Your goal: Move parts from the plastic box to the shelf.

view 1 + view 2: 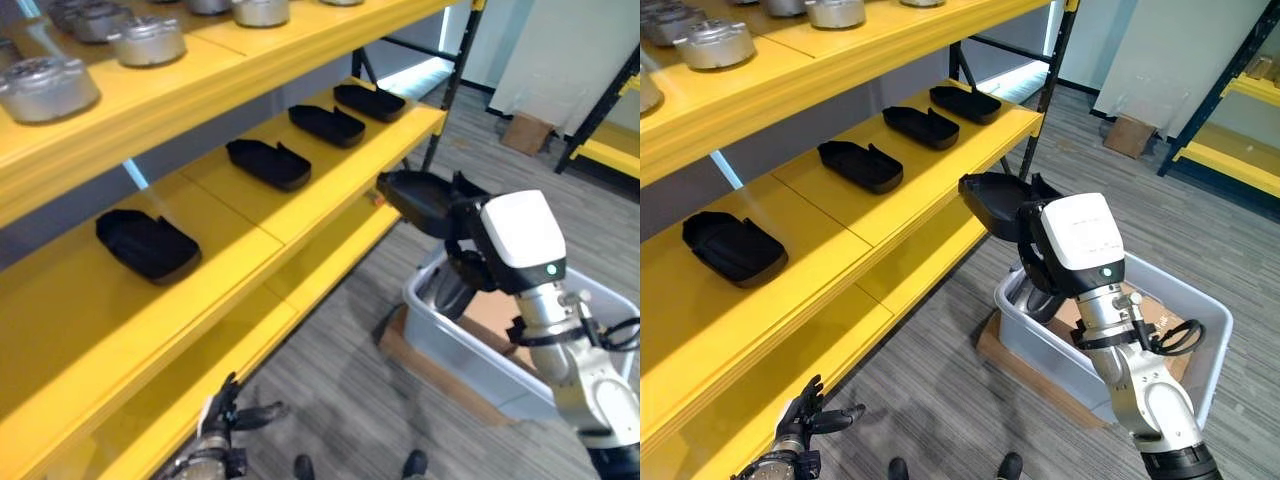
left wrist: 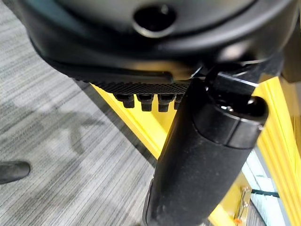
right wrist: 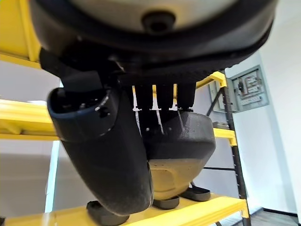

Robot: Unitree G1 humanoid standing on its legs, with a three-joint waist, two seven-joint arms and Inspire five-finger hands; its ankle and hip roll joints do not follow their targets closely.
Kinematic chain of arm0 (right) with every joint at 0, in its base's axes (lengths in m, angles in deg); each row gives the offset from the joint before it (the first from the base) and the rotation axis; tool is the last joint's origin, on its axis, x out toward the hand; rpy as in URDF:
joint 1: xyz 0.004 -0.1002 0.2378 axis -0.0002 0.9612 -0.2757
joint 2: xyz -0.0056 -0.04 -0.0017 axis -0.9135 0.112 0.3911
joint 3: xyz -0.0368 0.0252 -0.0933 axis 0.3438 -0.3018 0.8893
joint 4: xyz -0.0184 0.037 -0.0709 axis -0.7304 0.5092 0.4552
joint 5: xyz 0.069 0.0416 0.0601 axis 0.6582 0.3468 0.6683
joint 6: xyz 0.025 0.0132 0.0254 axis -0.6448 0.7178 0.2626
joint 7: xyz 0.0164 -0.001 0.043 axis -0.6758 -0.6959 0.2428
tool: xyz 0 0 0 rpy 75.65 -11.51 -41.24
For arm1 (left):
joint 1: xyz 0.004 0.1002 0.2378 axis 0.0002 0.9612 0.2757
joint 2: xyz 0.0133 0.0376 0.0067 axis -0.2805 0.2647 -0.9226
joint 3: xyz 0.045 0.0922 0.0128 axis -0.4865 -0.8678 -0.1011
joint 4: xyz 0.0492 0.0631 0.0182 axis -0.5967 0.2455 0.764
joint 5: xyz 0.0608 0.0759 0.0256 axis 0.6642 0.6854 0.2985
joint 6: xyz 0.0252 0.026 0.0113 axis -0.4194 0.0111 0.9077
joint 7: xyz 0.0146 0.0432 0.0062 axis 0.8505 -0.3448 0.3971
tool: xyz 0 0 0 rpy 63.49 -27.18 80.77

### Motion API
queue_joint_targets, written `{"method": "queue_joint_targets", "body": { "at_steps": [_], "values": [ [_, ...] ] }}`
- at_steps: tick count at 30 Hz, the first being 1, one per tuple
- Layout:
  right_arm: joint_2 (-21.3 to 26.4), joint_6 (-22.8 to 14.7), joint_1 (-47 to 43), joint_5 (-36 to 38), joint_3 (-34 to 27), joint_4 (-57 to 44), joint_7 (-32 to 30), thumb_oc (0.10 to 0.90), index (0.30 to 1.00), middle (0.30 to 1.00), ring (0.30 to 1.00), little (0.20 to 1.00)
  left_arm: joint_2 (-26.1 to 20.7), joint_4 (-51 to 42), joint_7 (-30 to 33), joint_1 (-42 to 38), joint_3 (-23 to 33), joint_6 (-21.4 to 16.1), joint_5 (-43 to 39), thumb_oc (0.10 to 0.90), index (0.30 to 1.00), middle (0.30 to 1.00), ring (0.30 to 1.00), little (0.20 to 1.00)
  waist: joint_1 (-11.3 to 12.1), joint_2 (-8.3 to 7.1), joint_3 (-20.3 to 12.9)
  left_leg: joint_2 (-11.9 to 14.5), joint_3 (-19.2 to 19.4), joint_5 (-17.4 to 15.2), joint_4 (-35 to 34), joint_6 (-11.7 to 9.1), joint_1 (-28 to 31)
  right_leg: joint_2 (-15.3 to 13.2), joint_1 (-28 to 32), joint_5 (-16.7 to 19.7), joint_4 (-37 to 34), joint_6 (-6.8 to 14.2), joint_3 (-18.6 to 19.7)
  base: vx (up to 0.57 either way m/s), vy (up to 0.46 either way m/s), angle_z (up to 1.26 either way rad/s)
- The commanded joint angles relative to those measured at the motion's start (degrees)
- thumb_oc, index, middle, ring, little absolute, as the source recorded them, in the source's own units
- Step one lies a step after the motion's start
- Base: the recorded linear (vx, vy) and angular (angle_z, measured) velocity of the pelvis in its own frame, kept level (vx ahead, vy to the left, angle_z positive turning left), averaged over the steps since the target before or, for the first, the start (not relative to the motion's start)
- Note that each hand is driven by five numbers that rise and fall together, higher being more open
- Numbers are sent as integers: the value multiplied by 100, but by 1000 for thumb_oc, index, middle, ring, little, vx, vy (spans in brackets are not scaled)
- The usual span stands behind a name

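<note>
Right hand (image 1: 1035,240) is up above the box (image 1: 1208,330), thumb and fingers clamped on a black part (image 1: 992,200) that sticks out toward the shelf (image 1: 940,185); the right wrist view shows the part pinned between the thumb and the finger row, with the shelf edge past it. Four parts (image 1: 858,165) already lie in a row on the middle shelf level, well apart from each other, so the carried one likely goes to the wide gap between the nearest part and the next one. It is held roughly level with that board, probably so it can slide on flat. It is not yet over the shelf, just beside the front edge. The box sits on flattened cardboard (image 1: 1025,375) on the floor, right below the arm. Metal parts (image 1: 45,85) sit on the top level, not part of this row. Left hand (image 1: 805,420) hangs low near the bottom level, fingers spread and relaxed, holding nothing. Risk as judged: the part's front lip could catch the shelf edge if brought in too low.
</note>
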Motion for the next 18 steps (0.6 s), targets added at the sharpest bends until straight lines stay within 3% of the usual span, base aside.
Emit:
{"method": "queue_joint_targets", "body": {
  "at_steps": [1,4,6,7,9,10,11,13,14,15,16,17,18],
  "values": [
    [243,11,-1396,-183,-174,-724,-465,400,300,300,300,300,-143,-407,-4,-307,95,-415,341,900,1000,1000,1000,1000,161,80,-362,-64,-323,-559,-17,168,282,-496,-151,731,275,713,-12,-21,134,9],
    [237,4,-1520,-242,-78,-756,-440,400,300,300,300,300,-209,-442,-15,-344,47,-410,376,900,1000,1000,1000,1000,167,99,-288,-83,-342,-562,-17,235,343,-573,-215,647,658,697,-2,-16,113,12],
    [259,-7,-1597,-265,-16,-764,-427,400,300,300,300,300,-257,-472,-15,-379,-4,-414,375,900,1000,1000,1000,1000,116,119,-215,-67,-370,-561,-17,265,390,-560,-279,606,975,667,213,-44,81,14],
    [298,-27,-1707,-270,38,-786,-439,400,300,300,300,300,-297,-479,14,-436,-50,-428,348,900,1000,1000,1000,1000,16,120,-116,-65,-336,-435,-17,310,354,-399,-472,467,1226,482,560,-110,83,13],
    [349,-87,-1807,-227,113,-781,-411,400,300,300,300,300,-329,-465,56,-466,-88,-438,287,900,1000,1000,1000,1000,-114,184,-110,16,-413,-339,-17,323,333,409,-696,-254,1528,161,1269,-60,39,13],
    [350,-87,-1811,-227,115,-778,-412,400,300,300,300,300,-328,-464,56,-468,-87,-438,287,900,1000,1000,1000,1000,-99,183,-123,18,-395,-338,-17,320,318,413,-726,-256,1541,156,1288,50,-8,26],
    [369,-165,-1763,-109,96,-818,-425,400,300,300,300,300,-304,-400,59,-429,-106,-422,261,900,1000,1000,1000,1000,-203,178,-167,8,-525,-289,-17,317,312,1217,-723,-858,1653,-72,1730,53,-8,25],
    [408,-247,-1761,-20,60,-927,-481,400,300,300,300,300,-289,-382,37,-382,-99,-396,301,900,1000,1000,1000,1000,-245,152,-265,-50,-644,-255,-17,295,209,1746,-721,-1131,1556,-209,2037,29,-34,16],
    [408,-248,-1761,-18,59,-929,-481,400,300,300,300,300,-289,-385,37,-382,-97,-395,302,900,1000,1000,1000,1000,-244,149,-274,-47,-638,-229,-17,290,185,1750,-735,-1097,1534,-222,2035,-10,-41,51],
    [430,-275,-1763,14,49,-970,-504,400,300,300,300,300,-280,-375,37,-373,-96,-393,310,900,1000,1000,1000,1000,-279,143,-315,-76,-686,-215,-17,275,139,1868,-690,-1127,1360,-261,2203,-11,-39,64],
    [478,-317,-1771,35,24,-1039,-540,400,300,300,300,300,-270,-354,45,-394,-126,-395,308,900,1000,1000,1000,1000,-356,157,-353,-99,-780,-180,-17,254,85,2019,-696,-1124,1127,-304,2611,17,-103,50],
    [466,-304,-1749,108,-21,-1057,-556,400,300,300,300,300,-241,-361,53,-390,-144,-404,297,900,1000,1000,1000,1000,-382,152,-413,-111,-866,-124,-17,209,44,2045,-584,-973,822,-318,2854,21,-90,30],
    [467,-303,-1738,110,-26,-1064,-553,400,300,300,300,300,-242,-362,55,-386,-148,-404,298,900,1000,1000,1000,1000,-373,157,-421,-105,-860,-123,-17,207,41,2051,-557,-931,754,-319,2860,47,-131,52]
  ]
}}
